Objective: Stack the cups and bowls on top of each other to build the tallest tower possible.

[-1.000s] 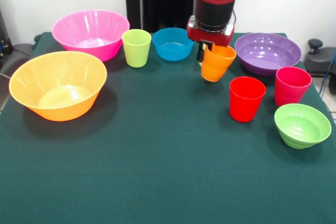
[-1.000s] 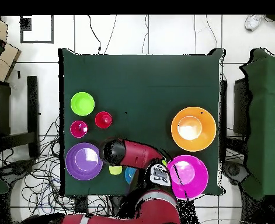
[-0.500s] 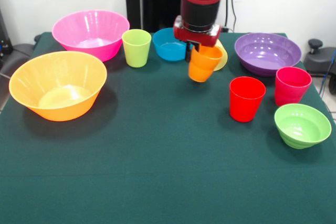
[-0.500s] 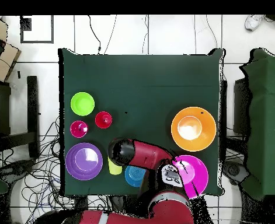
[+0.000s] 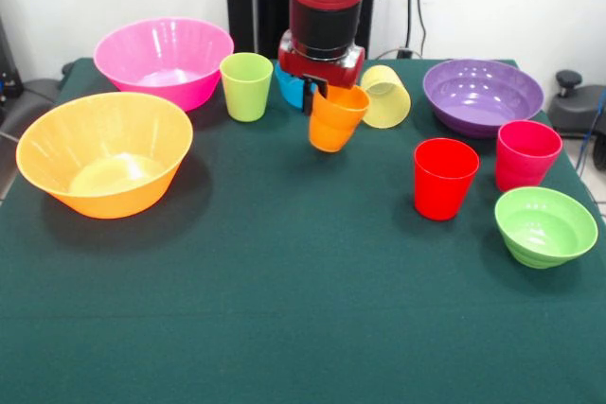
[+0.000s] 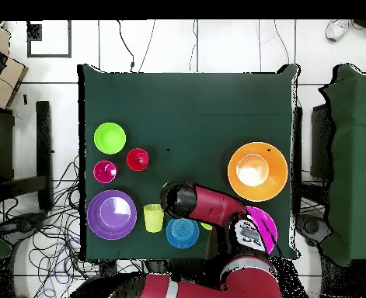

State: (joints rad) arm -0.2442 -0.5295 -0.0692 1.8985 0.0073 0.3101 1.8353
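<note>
While we carry the orange ribbed cup point(image 5: 337, 118) clear of the green table point(image 5: 284, 309), pinched at its rim by the gripper point(image 5: 313, 94), we judge the main risk to be slippage: the cup hangs tilted from a one-sided hold, so a quick swing could let it rotate or drop. It also hangs just in front of the small blue bowl point(image 5: 287, 82), with the lime green cup point(image 5: 246, 86) and the toppled pale yellow cup point(image 5: 385, 96) to either side, so drifting sideways low could knock one of them. Nothing is stacked yet; the small light green bowl point(image 5: 545, 225) sits well apart beside the red cup point(image 5: 444, 178) and pink-red cup point(image 5: 526, 154). Our arm point(image 6: 209, 208) comes down nearly vertical, wrist straight above the cup; overhead it hides the cup and crosses the large pink bowl point(image 6: 265, 223).
</note>
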